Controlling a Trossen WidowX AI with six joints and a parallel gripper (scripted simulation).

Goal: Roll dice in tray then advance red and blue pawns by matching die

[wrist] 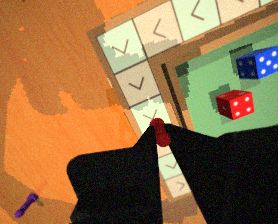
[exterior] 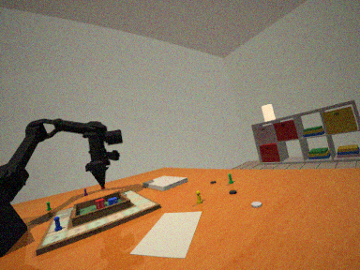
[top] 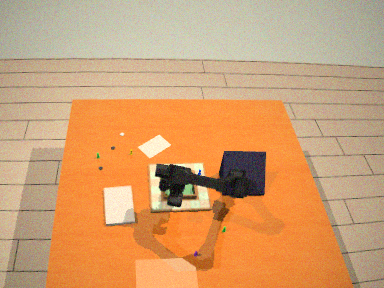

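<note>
My gripper (exterior: 103, 187) (wrist: 158, 129) is shut on the red pawn (wrist: 160, 132), pointing down above the board's edge squares; in the exterior view the tip is above the board. The board (top: 155, 203) (exterior: 145, 205) (wrist: 155, 30) has arrowed squares around the tray (exterior: 100, 212) (wrist: 200, 82). The red die (exterior: 99, 203) (wrist: 236, 104) lies in the tray, its bright face showing four pips. The blue die (exterior: 112, 201) (wrist: 267, 63) lies beside it; its bright face shows several pips, cut off by the wrist frame. The blue pawn (top: 199, 172) (exterior: 57, 224) stands upright on the board.
A purple pawn (top: 196, 254) (exterior: 85, 192) (wrist: 26, 205) and green pawns (top: 224, 229) (top: 98, 155) stand off the board. A yellow pawn (top: 131, 152) (exterior: 199, 197), small discs (top: 113, 148) (exterior: 256, 204), a white sheet (top: 154, 146) (exterior: 170, 234) and a pale box (top: 119, 205) (exterior: 166, 183) are also there.
</note>
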